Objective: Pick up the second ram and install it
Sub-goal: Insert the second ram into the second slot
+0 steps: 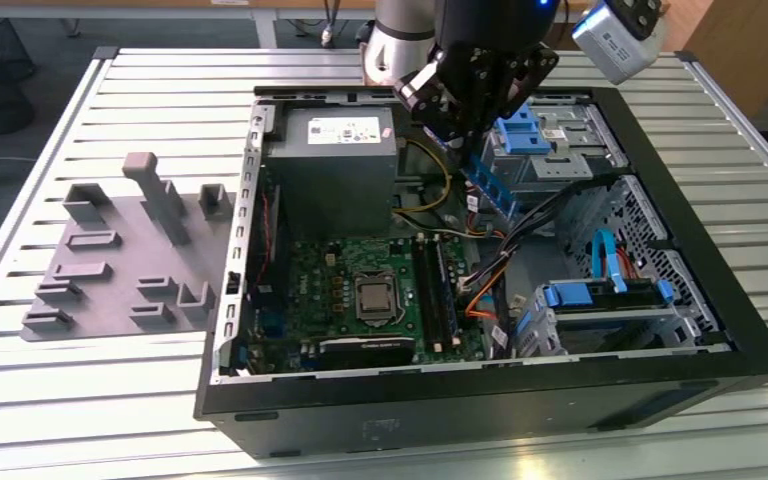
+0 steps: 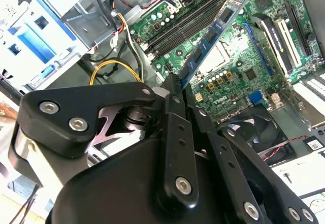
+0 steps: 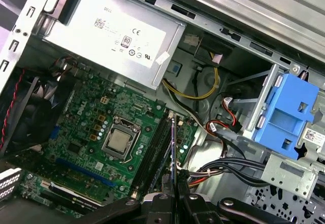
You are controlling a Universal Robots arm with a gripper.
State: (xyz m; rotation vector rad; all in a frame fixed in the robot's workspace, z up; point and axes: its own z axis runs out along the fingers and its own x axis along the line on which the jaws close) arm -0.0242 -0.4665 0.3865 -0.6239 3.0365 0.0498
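Holding ram (image 2: 210, 38) by one end, gripper (image 2: 175, 80) is pinched narrow on it. Ram hangs tilted over mobo (image 2: 244, 56), near black slots (image 2: 188, 23), not seated. Further back: CPU (image 3: 121, 141), then PSU (image 3: 122, 31).

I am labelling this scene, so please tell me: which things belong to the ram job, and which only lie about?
Job: second ram, held in the gripper; black memory slots.
Lying about: grey holder blocks; power supply; blue drive bracket.
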